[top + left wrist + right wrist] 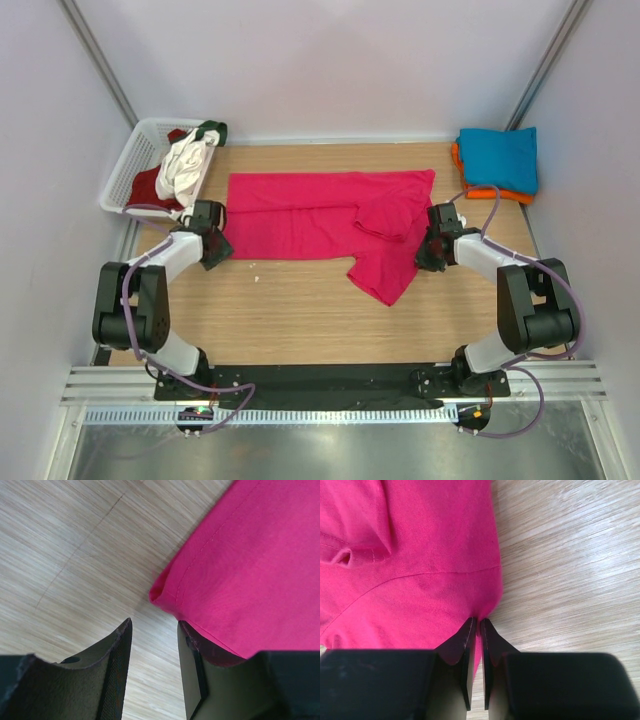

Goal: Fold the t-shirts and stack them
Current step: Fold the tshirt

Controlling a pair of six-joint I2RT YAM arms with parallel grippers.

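Note:
A magenta-pink t-shirt (310, 215) lies spread across the middle of the table, one part folded over at its right and a flap hanging toward the front. My left gripper (213, 247) is open at the shirt's left near corner (160, 592); the cloth edge lies under its right finger (192, 655), with bare wood between the jaws. My right gripper (432, 252) is shut on the shirt's right edge (485, 611), cloth pinched between its fingertips. A folded teal-blue shirt (500, 158) lies on an orange one (470, 190) at the back right.
A white lattice basket (135, 160) at the back left holds white (185, 165), dark red (150, 185) and green (212, 130) shirts. Bare wooden table (280, 310) spreads in front of the pink shirt. Walls close in on three sides.

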